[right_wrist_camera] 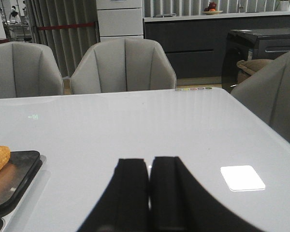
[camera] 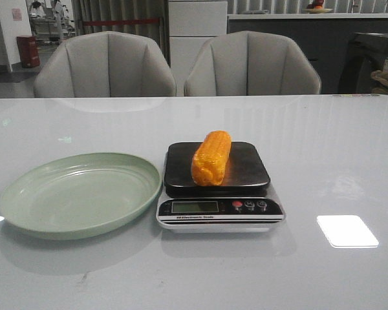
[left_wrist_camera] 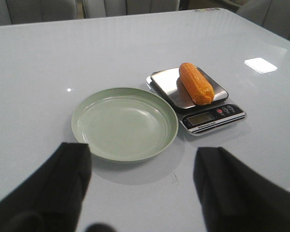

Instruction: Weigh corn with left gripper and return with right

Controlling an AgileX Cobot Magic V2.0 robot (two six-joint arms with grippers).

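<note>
Orange-yellow and ridged with kernel rows, the corn (camera: 211, 157) lies lengthwise on the dark platform of the scale (camera: 220, 213), one blunt end toward us and the other pointing away across the table. We see it resting free, with neither of our arms touching it. The scale's front panel carries a small display and a row of buttons, though we cannot read any figure on the display. Just to the left of the scale, close to its edge, sits a pale green plate (camera: 26, 200). Both stand on the glossy white table (camera: 336, 161), where a bright rectangle of light is reflected to the right of the scale. Our left gripper (left_wrist_camera: 142, 188) hangs back from the plate with its black fingers spread wide and nothing between them. Our right gripper (right_wrist_camera: 150, 193) hovers well to the right of the scale, fingers slightly open on nothing. Grey chairs (camera: 103, 64) stand beyond the table's far edge.
</note>
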